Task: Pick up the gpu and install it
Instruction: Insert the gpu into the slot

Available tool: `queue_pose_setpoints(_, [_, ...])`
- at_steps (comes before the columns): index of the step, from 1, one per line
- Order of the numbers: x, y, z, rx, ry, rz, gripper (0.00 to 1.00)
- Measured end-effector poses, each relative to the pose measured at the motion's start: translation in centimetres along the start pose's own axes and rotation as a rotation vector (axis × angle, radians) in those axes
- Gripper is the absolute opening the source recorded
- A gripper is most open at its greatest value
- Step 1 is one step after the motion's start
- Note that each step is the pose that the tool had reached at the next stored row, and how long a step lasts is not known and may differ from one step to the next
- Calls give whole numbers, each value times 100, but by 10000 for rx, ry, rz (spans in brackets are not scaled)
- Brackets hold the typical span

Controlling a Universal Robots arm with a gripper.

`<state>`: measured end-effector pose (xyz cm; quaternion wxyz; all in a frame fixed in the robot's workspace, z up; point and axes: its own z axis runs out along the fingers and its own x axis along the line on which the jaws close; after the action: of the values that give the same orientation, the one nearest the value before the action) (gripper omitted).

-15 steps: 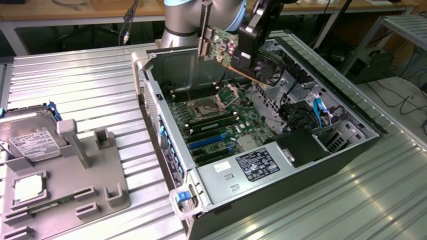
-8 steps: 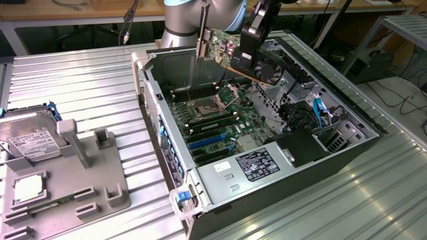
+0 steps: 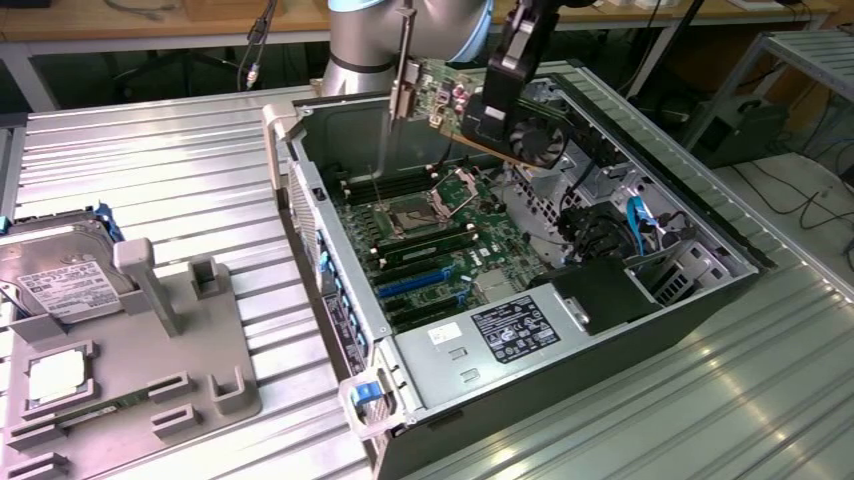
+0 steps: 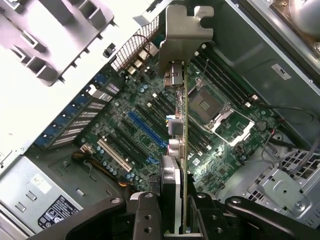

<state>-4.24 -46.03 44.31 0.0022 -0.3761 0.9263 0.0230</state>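
Black gripper [image 4: 175, 217] is clamping the gpu [image 3: 441, 100] above the motherboard [image 3: 447, 255]. I'm seeing the CPU socket [image 4: 205, 102] and blue slot [image 4: 145, 129] lying uncovered on it.

You are in a robotics lab or workshop: a ribbed metal table [image 3: 160, 170] carries an open computer case [image 3: 607, 420] and a grey parts fixture [image 3: 200, 385], with wooden benches [image 3: 160, 15] and loose cables [image 3: 787, 195] behind.
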Motion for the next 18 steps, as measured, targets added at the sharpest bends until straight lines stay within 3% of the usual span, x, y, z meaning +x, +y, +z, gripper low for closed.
queue_pose_setpoints(18, [4,-4,-1,-28,56,-1357,28])
